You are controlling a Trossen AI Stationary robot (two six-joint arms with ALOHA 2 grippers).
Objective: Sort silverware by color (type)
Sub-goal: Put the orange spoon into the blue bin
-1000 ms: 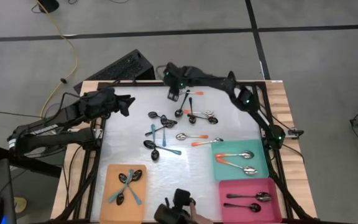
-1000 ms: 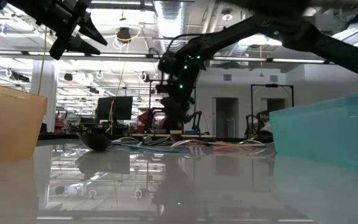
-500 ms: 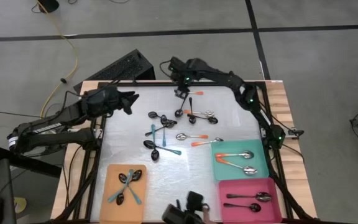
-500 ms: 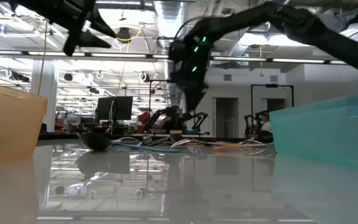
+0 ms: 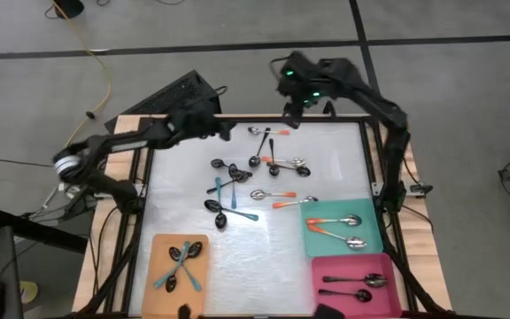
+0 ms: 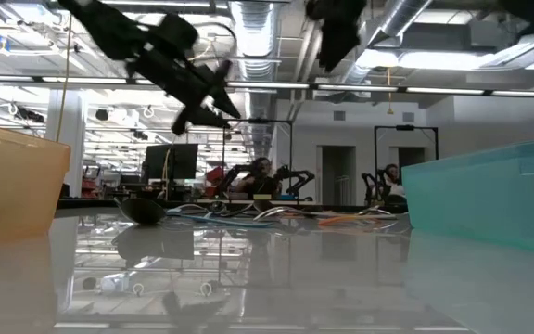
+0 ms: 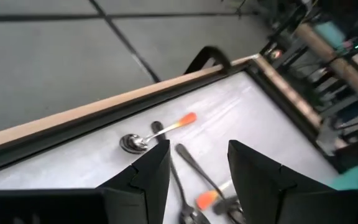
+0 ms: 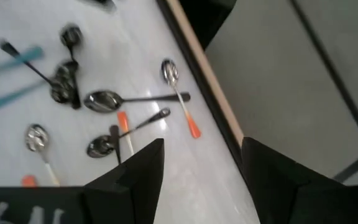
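Loose silverware lies on the white tabletop [image 5: 326,151]: an orange-handled spoon [image 5: 271,133] near the far edge, and clusters [image 5: 277,165] [image 5: 226,188] of teal, orange and dark spoons mid-table. My left gripper [image 5: 224,133] hangs open over the table's far left part, just left of that orange-handled spoon [image 7: 160,130], with nothing between its fingers. My right gripper [image 5: 292,108] stands open high above the far edge, looking down on the same spoon [image 8: 180,96]. It holds nothing.
An orange tray [image 5: 200,292] at the near left holds teal spoons. A teal tray [image 5: 372,229] at the right holds orange-handled spoons, and a pink tray [image 5: 388,297] in front of it holds dark ones. A keyboard [image 5: 171,97] lies beyond the far left corner.
My left gripper has swung from over the table's left part toward the right, over the far left part, and sunk a little. My right gripper has risen from just above the far spoons and drawn back toward the far edge.
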